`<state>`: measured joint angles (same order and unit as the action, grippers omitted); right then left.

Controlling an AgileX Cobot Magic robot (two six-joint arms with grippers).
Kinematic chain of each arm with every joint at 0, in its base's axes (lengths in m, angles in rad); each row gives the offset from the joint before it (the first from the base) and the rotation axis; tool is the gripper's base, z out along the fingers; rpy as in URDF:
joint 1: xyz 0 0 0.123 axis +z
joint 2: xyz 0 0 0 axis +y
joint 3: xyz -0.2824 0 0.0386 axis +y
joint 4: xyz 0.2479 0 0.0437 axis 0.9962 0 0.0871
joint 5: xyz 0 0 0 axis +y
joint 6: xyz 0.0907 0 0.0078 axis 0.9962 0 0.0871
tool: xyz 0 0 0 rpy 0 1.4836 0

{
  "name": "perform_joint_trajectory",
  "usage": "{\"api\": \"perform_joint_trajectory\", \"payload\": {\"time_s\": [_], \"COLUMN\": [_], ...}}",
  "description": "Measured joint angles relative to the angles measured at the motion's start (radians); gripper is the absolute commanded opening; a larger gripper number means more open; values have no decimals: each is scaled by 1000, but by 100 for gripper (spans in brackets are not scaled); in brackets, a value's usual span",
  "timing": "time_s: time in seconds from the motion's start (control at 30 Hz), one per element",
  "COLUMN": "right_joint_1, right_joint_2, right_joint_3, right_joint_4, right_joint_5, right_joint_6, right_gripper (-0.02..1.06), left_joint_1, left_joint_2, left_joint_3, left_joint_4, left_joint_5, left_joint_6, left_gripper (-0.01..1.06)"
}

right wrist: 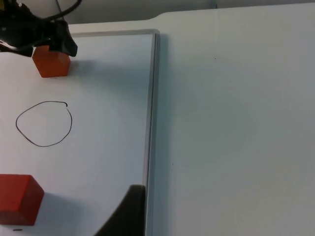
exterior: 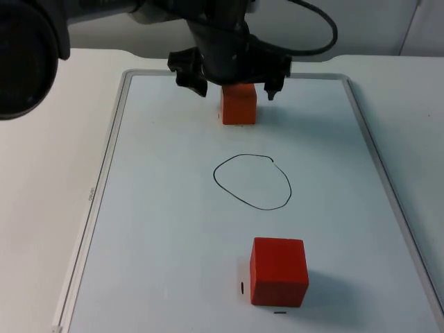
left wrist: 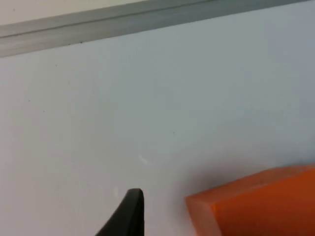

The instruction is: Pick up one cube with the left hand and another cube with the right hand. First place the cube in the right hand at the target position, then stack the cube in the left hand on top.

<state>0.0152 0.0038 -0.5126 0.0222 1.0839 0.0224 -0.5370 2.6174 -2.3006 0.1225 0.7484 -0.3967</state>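
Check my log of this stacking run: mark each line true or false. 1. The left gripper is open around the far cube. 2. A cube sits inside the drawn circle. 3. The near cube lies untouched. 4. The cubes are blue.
1. True: the left gripper straddles the far cube, fingers spread.
2. False: the circle holds nothing.
3. True: the near cube sits alone on the whiteboard.
4. False: both are orange-red.

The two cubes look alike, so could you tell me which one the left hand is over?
The far cube, beyond the drawn circle; the left hand straddles it, open. The near cube sits alone.
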Motion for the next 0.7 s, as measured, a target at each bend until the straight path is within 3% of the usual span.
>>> {"api": "perform_joint_trajectory", "payload": {"time_s": [0.7], "right_joint_1": [0], "right_joint_2": [0], "right_joint_3": [0], "right_joint_4": [0], "right_joint_5": [0], "right_joint_6": [0], "right_gripper": [104], "left_joint_1": [-17], "left_joint_2": [30], "left_joint_3": [-2], "left_joint_4": [86], "left_joint_5": [-43], "left_joint_6": [4], "left_gripper": [104]}}
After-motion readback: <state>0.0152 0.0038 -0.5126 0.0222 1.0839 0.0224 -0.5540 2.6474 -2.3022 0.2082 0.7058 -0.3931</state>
